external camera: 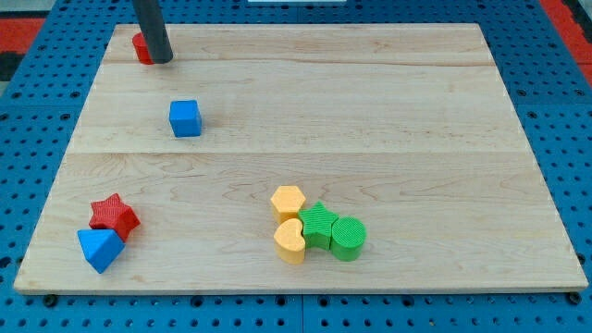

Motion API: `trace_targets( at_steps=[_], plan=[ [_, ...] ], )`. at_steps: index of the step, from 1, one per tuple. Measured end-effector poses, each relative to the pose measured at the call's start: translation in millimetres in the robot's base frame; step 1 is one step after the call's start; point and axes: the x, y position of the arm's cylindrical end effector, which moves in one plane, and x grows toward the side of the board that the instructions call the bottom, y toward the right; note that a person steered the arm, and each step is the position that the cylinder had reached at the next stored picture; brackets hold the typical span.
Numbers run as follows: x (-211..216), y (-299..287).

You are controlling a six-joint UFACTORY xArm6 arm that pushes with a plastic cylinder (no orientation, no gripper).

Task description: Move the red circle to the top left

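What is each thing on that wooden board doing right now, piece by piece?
my tip: down at the board's top left, against the red circle's right side.
red circle: top left corner, partly hidden.
blue cube: alone, upper left.
red star: touching blue triangle.
yellow hexagon, yellow heart, green star, green cylinder: clustered, bottom centre.

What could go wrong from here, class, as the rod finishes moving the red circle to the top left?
1. The red circle already sits close to the board edge at the view's top left; a further push might slide it off.
2. My tip hides most of the circle from its right, so contact cannot be confirmed.
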Motion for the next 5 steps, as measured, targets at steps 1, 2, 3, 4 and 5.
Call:
trace_targets(
  at_steps=[1,2,3,4,5],
  plan=[
    [10.2,-4.1],
    [19.4,-25.7],
    [11.3,-31.1],
    [-2.5,-31.1],
    [-12.5,-31.1]
  ],
)
